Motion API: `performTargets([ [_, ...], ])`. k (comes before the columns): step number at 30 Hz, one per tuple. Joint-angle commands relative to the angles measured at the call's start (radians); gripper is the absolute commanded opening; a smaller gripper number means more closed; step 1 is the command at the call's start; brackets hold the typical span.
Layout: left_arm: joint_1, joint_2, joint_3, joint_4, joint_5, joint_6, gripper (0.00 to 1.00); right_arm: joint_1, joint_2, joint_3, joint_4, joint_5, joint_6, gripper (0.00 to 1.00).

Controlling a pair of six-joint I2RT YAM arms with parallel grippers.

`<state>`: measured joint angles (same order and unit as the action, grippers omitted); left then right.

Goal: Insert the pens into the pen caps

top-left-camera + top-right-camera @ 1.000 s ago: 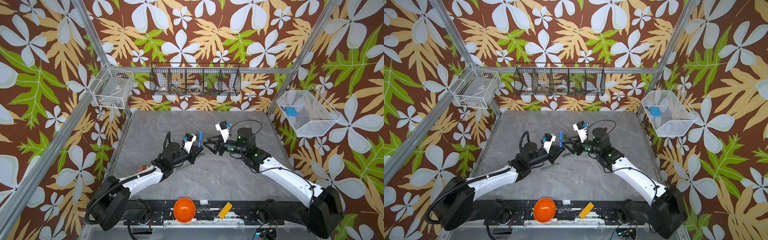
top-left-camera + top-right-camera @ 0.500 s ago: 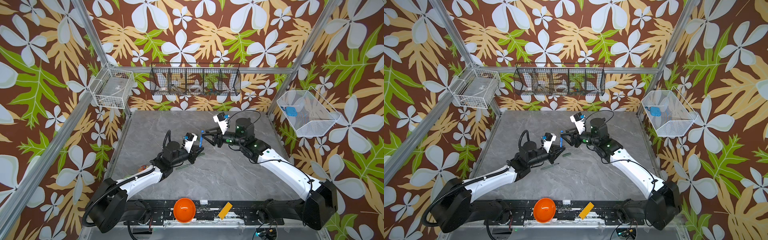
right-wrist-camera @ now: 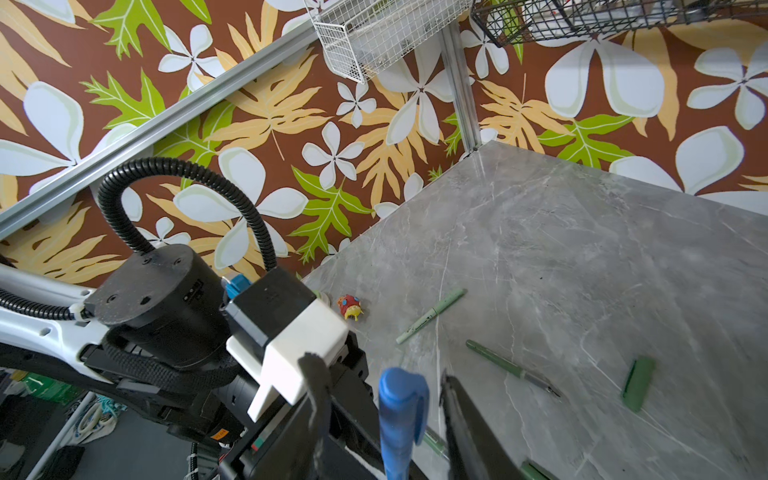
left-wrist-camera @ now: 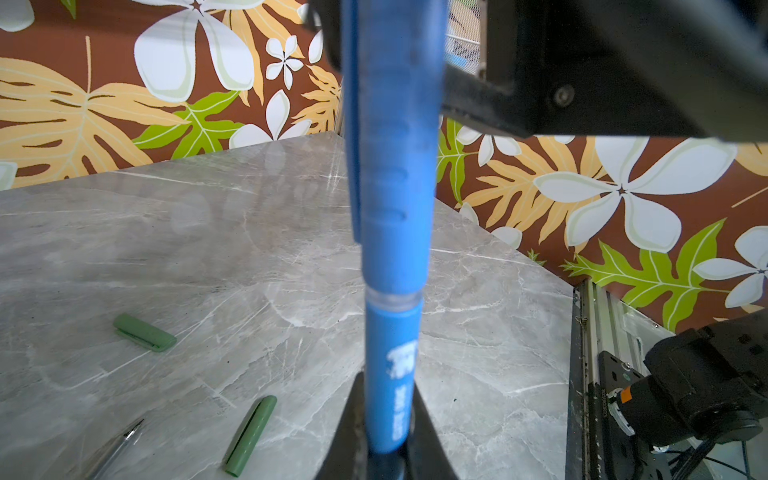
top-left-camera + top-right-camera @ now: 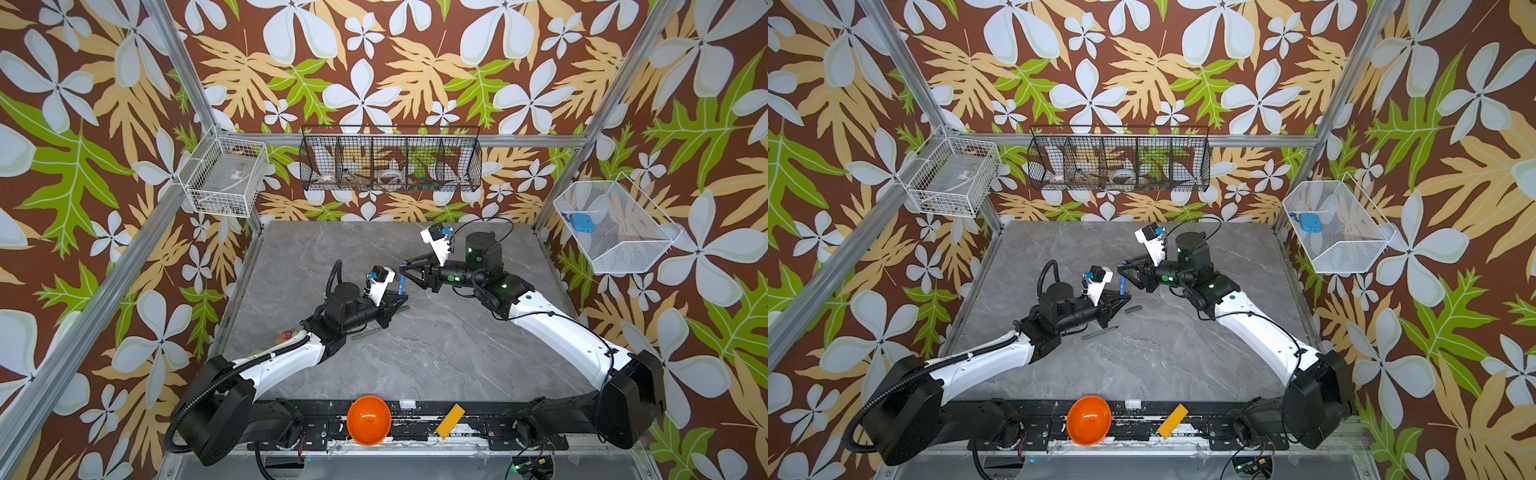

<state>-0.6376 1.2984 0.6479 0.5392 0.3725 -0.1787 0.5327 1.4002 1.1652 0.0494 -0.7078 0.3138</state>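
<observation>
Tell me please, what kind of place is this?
Probably a robot test cell: left arm and right arm on one rail, aluminium frame post, black wire basket on a wallpapered wall.

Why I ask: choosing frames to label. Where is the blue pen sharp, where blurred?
Left wrist view: blue pen and blue cap soft, too close; table behind sharp. Right wrist view: blue cap slightly soft. Both top views: crisp but tiny.
</observation>
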Motion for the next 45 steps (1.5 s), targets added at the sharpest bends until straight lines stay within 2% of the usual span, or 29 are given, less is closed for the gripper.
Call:
performTargets([
  [1, -0.002, 0.001, 0.004, 0.007, 0.006, 0.009, 0.0, 0.001, 0.011, 0.006, 0.029, -0.033, 0.017, 0.38],
  [6, -0.002, 0.006, 0.007, 0.001, -0.004, 0.02, 0.0, 0.001, 0.032, 0.011, 0.037, -0.058, 0.033, 0.28],
  [11, -0.002, 0.003, 0.018, 0.007, -0.024, 0.022, 0.0, 0.002, 0.046, 0.008, 0.041, -0.077, 0.035, 0.07],
  [14, -0.002, 0.001, 0.032, 0.028, -0.052, 0.012, 0.0, 0.002, 0.046, 0.002, 0.039, -0.095, 0.036, 0.0],
  [21, 0.001, 0.031, 0.106, 0.118, -0.115, -0.014, 0.0, 0.002, 0.033, -0.04, -0.007, -0.059, 0.01, 0.0],
  [26, 0.01, 0.057, 0.195, 0.128, -0.116, 0.012, 0.0, 0.006, 0.021, -0.088, -0.008, -0.043, 0.005, 0.0],
  [29, 0.036, 0.064, 0.224, 0.18, -0.096, -0.016, 0.0, 0.012, 0.021, -0.111, -0.001, -0.038, 0.01, 0.0],
  [34, 0.07, 0.062, 0.245, 0.278, -0.08, -0.061, 0.0, 0.013, 0.009, -0.163, 0.061, -0.04, 0.042, 0.0],
  [40, 0.082, 0.094, 0.255, 0.373, -0.083, -0.101, 0.0, 0.013, 0.019, -0.233, 0.209, -0.078, 0.141, 0.0],
  [45, 0.084, 0.093, 0.25, 0.364, -0.078, -0.078, 0.0, 0.013, -0.002, -0.25, 0.235, -0.103, 0.165, 0.0],
])
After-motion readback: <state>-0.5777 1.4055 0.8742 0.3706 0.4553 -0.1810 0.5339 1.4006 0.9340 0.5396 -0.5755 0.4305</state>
